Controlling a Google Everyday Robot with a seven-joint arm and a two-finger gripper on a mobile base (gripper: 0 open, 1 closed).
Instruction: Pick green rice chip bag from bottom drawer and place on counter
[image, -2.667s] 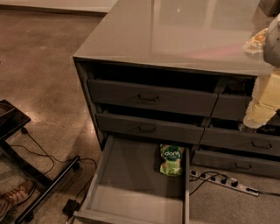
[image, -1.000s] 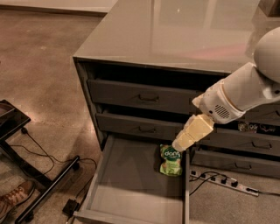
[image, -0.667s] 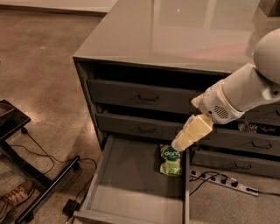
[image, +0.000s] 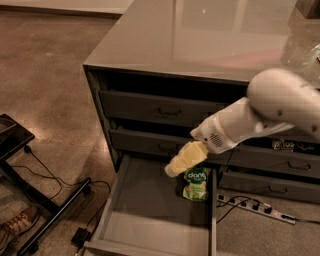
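The green rice chip bag (image: 196, 183) lies in the open bottom drawer (image: 145, 220), near its back right corner. My gripper (image: 172, 170) hangs on the white arm from the right, over the drawer, just above and to the left of the bag. Its yellowish fingers (image: 186, 157) point down and to the left. The glossy grey counter (image: 200, 35) tops the cabinet, with nothing of the task on it.
Two closed handled drawers (image: 160, 111) sit above the open one, with the right stack (image: 280, 165) beside them. A power strip with cables (image: 255, 207) lies on the floor at the right. A black stand (image: 30, 200) and a shoe (image: 15, 230) are at the left.
The arm has swung from the right side down over the open drawer, and the gripper has dropped closer to the bag. The bag has not moved.
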